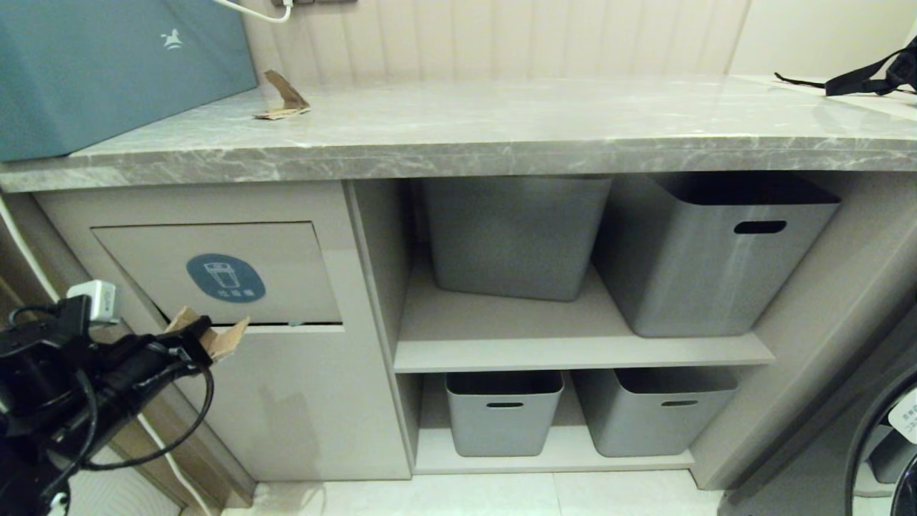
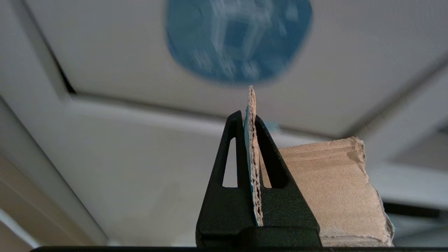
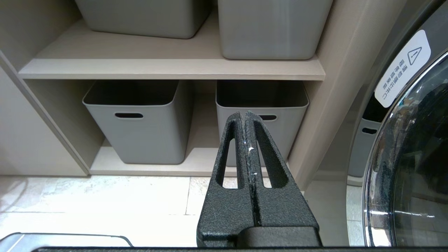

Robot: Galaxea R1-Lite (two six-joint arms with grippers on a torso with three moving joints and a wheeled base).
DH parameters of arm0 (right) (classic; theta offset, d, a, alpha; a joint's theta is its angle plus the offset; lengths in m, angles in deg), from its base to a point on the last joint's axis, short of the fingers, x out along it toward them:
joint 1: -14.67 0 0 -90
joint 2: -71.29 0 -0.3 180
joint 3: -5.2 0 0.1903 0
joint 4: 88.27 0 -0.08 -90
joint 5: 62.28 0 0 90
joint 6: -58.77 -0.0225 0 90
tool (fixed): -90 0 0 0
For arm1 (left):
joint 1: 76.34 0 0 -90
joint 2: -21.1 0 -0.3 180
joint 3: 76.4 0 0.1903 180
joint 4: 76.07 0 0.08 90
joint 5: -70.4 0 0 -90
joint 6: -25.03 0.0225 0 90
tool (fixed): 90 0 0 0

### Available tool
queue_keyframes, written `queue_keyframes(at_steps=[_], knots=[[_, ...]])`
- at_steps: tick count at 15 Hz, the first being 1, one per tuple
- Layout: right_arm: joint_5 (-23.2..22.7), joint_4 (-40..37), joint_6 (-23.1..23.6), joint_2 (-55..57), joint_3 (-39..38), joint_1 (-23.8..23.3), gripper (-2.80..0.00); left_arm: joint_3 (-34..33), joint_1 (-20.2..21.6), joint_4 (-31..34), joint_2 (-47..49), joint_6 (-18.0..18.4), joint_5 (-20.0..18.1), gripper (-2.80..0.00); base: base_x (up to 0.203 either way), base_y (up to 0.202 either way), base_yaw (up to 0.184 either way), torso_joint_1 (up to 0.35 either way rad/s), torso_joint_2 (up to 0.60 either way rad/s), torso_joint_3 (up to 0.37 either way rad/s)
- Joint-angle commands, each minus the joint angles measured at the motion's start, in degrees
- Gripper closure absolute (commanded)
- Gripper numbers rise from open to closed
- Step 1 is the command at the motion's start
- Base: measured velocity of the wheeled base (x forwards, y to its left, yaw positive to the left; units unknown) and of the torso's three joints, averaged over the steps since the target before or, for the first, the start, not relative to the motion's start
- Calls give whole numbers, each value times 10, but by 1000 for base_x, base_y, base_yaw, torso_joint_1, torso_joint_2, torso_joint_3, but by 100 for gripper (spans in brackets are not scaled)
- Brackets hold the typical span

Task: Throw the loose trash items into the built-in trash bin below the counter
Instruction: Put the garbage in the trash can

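My left gripper [image 1: 204, 338] is shut on a squarish scrap of brown cardboard [image 1: 228, 339], held low in front of the built-in trash bin's flap [image 1: 286, 272], just under its blue oval sticker [image 1: 226, 277]. In the left wrist view the cardboard scrap [image 2: 332, 189] is pinched edge-on in my left gripper [image 2: 249, 119], with the blue sticker [image 2: 238, 38] close ahead. A second, narrower curled scrap [image 1: 283, 97] lies on the grey marble counter [image 1: 501, 122] at the back left. My right gripper [image 3: 244, 115] is shut and empty, parked low by the shelves.
A teal-blue box [image 1: 107, 64] stands on the counter's left end and a black bag [image 1: 874, 75] at the far right. Grey storage tubs [image 1: 709, 251] fill the open shelves right of the bin. A washing machine door [image 3: 413, 157] is at the far right.
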Motion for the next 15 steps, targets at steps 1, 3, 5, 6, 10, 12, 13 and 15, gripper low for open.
queue_keyframes(at_steps=[1, 3, 5, 6, 10, 12, 13, 15], knots=[[0, 0, 0, -1, 0, 0, 0, 18, 13, -18, 21, 12, -1, 0, 0, 0, 0, 0, 0, 0], [0, 0, 0, -1, 0, 0, 0, 19, 20, -19, 34, 53, -1, 0, 0, 0, 0, 0, 0, 0], [0, 0, 0, -1, 0, 0, 0, 34, 23, -19, 55, 60, -1, 0, 0, 0, 0, 0, 0, 0], [0, 0, 0, -1, 0, 0, 0, 62, 32, -19, 70, 60, -2, 0, 0, 0, 0, 0, 0, 0], [0, 0, 0, -1, 0, 0, 0, 188, 45, -19, 155, 56, -3, 0, 0, 0, 0, 0, 0, 0], [0, 0, 0, -1, 0, 0, 0, 219, 45, -19, 186, 44, -16, 0, 0, 0, 0, 0, 0, 0], [0, 0, 0, -1, 0, 0, 0, 238, 46, -19, 199, 36, -21, 0, 0, 0, 0, 0, 0, 0], [0, 0, 0, -1, 0, 0, 0, 279, 46, -19, 215, 17, -23, 0, 0, 0, 0, 0, 0, 0]])
